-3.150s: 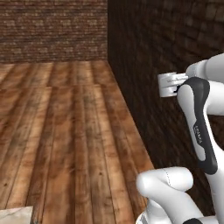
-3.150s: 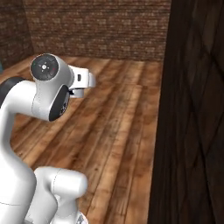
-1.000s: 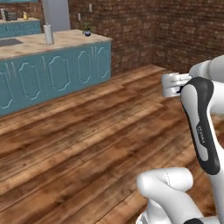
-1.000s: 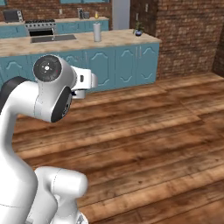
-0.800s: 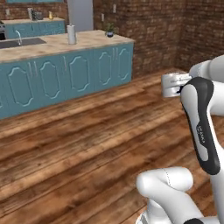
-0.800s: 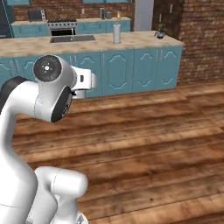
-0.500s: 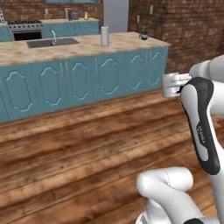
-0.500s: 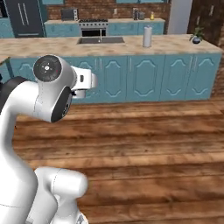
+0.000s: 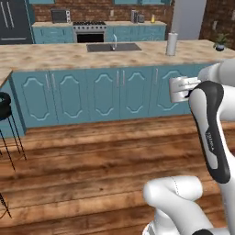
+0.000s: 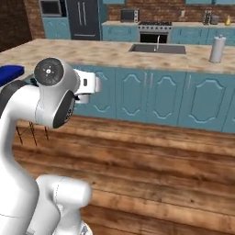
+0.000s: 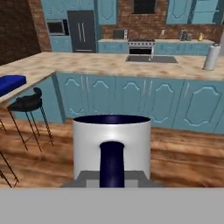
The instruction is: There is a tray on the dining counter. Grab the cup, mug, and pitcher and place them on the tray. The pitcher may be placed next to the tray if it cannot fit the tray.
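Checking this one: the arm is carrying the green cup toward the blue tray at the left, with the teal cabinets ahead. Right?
Not the green cup. The hand view shows the fingers holding the grey mug by its navy handle. The blue tray does sit at the left and the teal cabinets are ahead.

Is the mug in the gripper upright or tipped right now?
Upright: in the hand view the mug has its dark rim level on top and its navy handle running vertically.
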